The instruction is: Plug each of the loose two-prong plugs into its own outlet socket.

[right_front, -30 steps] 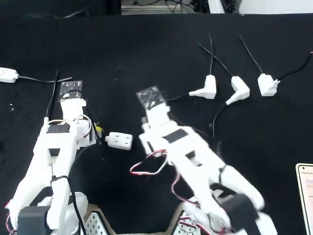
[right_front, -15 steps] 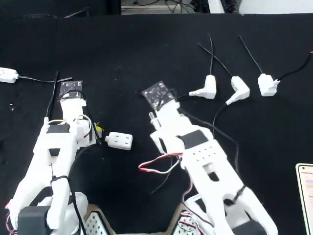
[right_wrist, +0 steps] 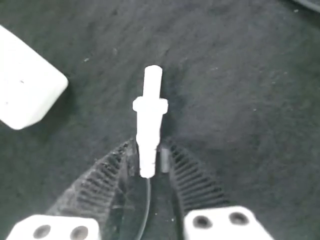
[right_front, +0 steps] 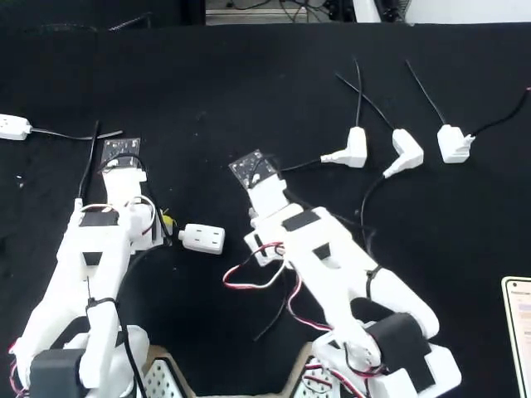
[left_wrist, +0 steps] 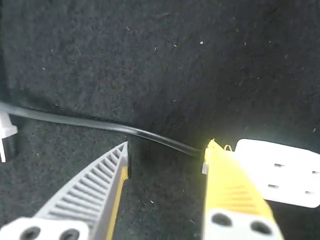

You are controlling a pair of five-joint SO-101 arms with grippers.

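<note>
**Where the plug (right_wrist: 148, 120) sits in the right gripper (right_wrist: 149, 147)**

While the right jaws stand slightly open around its rear end, the plug shows as a slim white peg with a collar, projecting past the fingertips above the black table (right_wrist: 250, 60). The left gripper's (left_wrist: 167, 146) jaws stand spread, straddling a black cable (left_wrist: 100, 125) beside the white outlet socket (left_wrist: 280, 172).

The hand (left_wrist: 167, 149) gapes astride a black cable (left_wrist: 75, 121) on the table (left_wrist: 175, 60), its yellow finger (left_wrist: 230, 185) just beside a white outlet socket (left_wrist: 277, 172).
</note>
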